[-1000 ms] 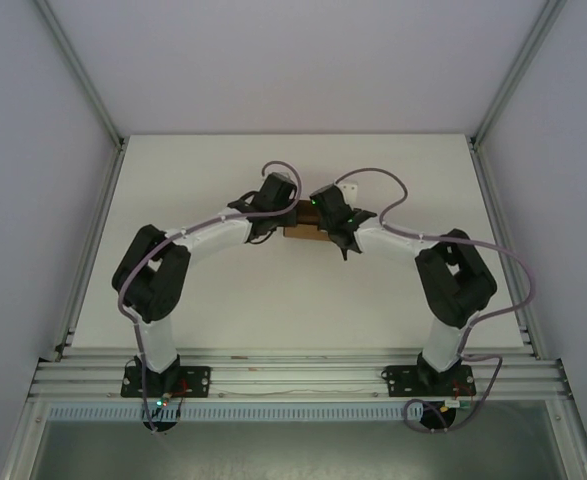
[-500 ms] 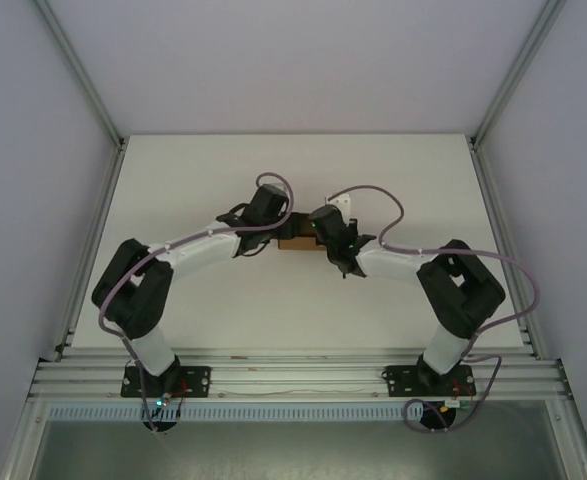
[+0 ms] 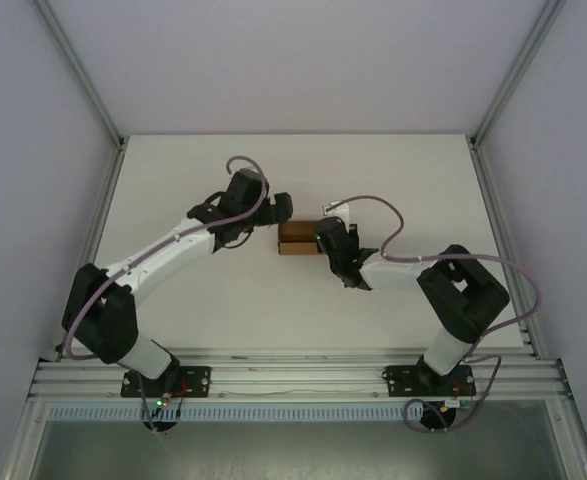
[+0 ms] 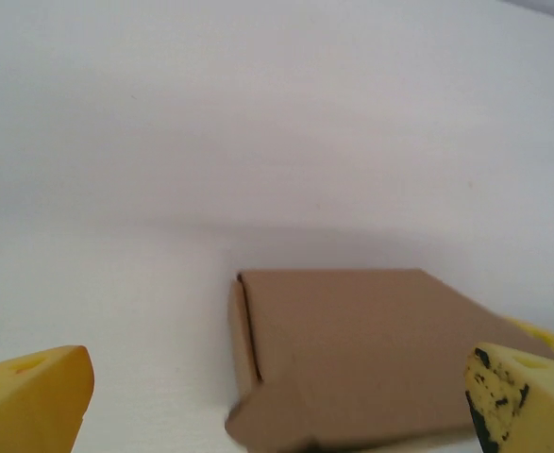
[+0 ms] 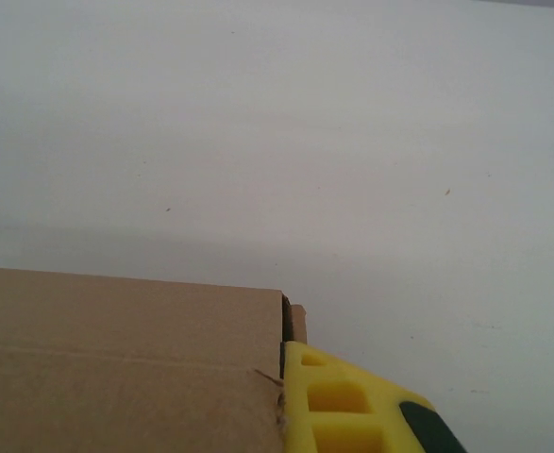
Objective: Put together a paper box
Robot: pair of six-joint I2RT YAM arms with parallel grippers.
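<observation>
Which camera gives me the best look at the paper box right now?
Left wrist: the paper box lies nearly whole in frame, top face and folded left edge clear. Top external shows it small, the right gripper at its right end. Right wrist catches one corner beside a yellow finger.

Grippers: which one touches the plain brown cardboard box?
The right gripper: its yellow finger lies against the brown cardboard box's end; the left gripper hangs open, clear of it.

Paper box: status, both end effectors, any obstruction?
Left end effector open, off the paper box. Right end effector at its right end, finger against edge, grip unclear. Box not fully closed, flat on table. No obstruction seen.
</observation>
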